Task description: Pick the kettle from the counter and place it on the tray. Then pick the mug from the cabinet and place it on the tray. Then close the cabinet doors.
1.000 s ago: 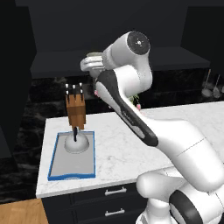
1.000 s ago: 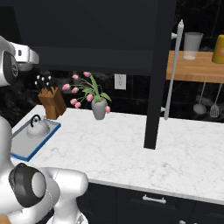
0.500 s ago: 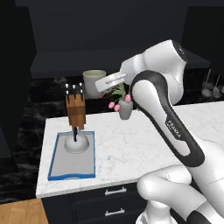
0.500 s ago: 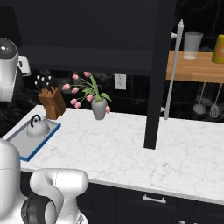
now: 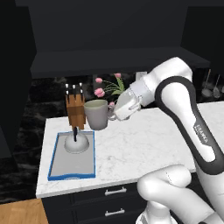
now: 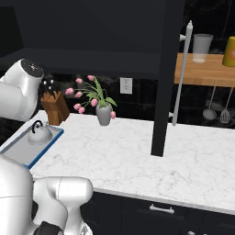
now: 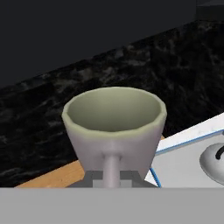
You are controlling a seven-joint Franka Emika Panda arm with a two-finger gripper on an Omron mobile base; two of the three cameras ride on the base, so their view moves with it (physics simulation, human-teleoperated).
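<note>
Counter [image 5: 144,144] of white marble lay below the gripper, spreading out to its right. Cabinet door [image 6: 164,78], black and tall, stood open well off to the gripper's right, its silver bar handle [image 6: 181,75] upright beside it. Tray [image 5: 59,168], blue-rimmed, sat below and just to the left of the gripper, with most of its grey floor bare on the near side. Knife block [image 5: 75,111] stood behind the tray, a vase of pink tulips [image 6: 103,112] further along the wall. Kettle [image 5: 78,142] rested on the tray's far half, off to one side of the carried load. Mug [image 5: 97,114] hung upright in the air, rim level. Gripper [image 5: 114,114] was clamped tight on the mug's side handle.

Judgement: the carry to the tray was under way. To do it well, the mug should be brought toward the tray's open near half, clear of the kettle's upright black handle, kept level and lowered until the base seats before release.
</note>
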